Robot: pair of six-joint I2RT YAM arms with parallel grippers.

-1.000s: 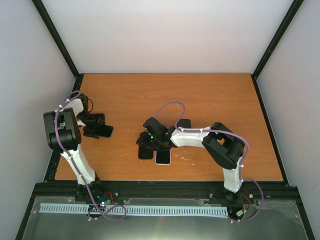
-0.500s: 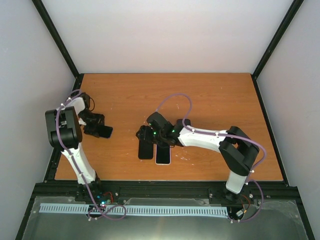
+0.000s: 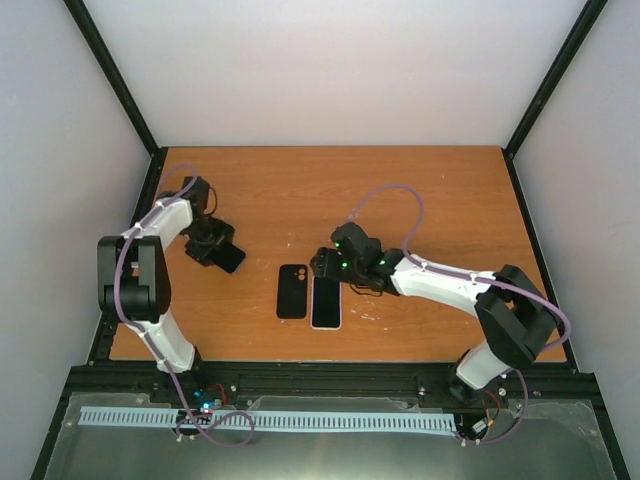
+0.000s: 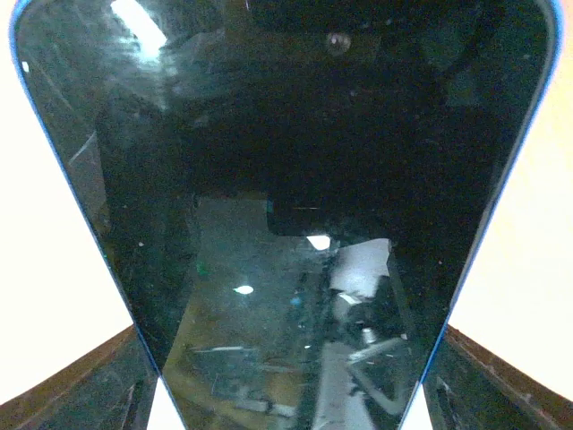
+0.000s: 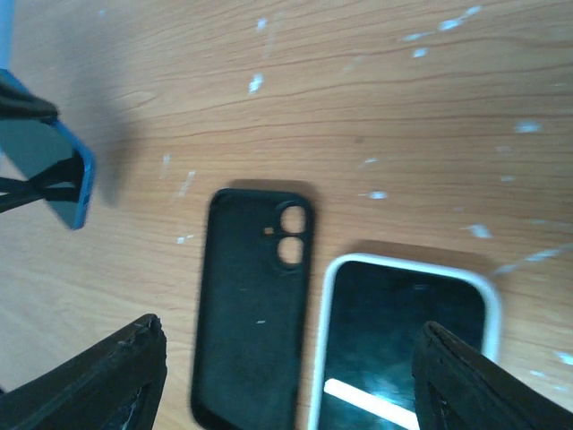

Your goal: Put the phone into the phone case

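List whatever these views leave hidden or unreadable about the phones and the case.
- Left wrist: the blue phone fills the frame and hides the table.
- Right wrist: the white-rimmed phone is cut off by the bottom edge, the blue phone by the left edge.
- Top external: whether the black case lies open side up is too small to tell.

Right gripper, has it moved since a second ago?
Yes. The right gripper has drawn back to the right, clear of the black case, which lies unmoved.
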